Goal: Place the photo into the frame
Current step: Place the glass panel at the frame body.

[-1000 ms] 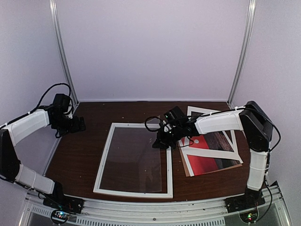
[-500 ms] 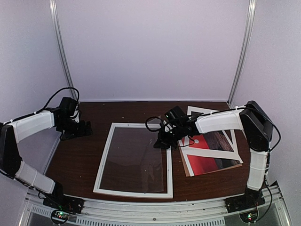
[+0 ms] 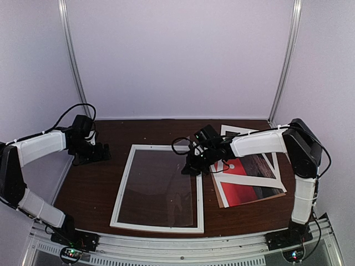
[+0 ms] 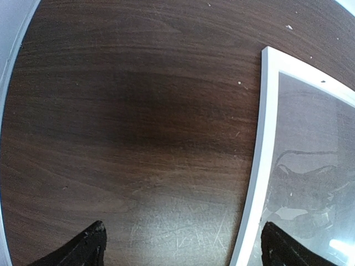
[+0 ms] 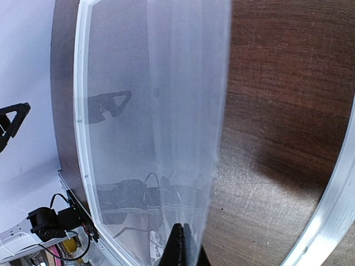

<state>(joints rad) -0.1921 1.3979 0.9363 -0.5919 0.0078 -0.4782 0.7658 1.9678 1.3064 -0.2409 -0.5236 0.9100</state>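
Note:
The white frame (image 3: 123, 185) lies flat in the middle of the table. A clear sheet (image 5: 150, 127) covers most of its opening, with its right edge raised off the wood. My right gripper (image 3: 191, 166) is shut on that raised edge, the fingertips (image 5: 176, 246) pinched together on it. The red sunset photo (image 3: 241, 188) lies to the right of the frame, partly under a white mat (image 3: 252, 178). My left gripper (image 3: 102, 152) is open above the bare wood left of the frame, nothing held.
A brown backing board (image 3: 222, 204) shows under the photo's near-left edge. Pale walls and metal posts (image 3: 75, 72) close in the table on three sides. Bare wood (image 4: 138, 111) lies left of the frame.
My left gripper has moved right, toward the frame's left rail, staying open. The right gripper and the clear sheet have barely moved.

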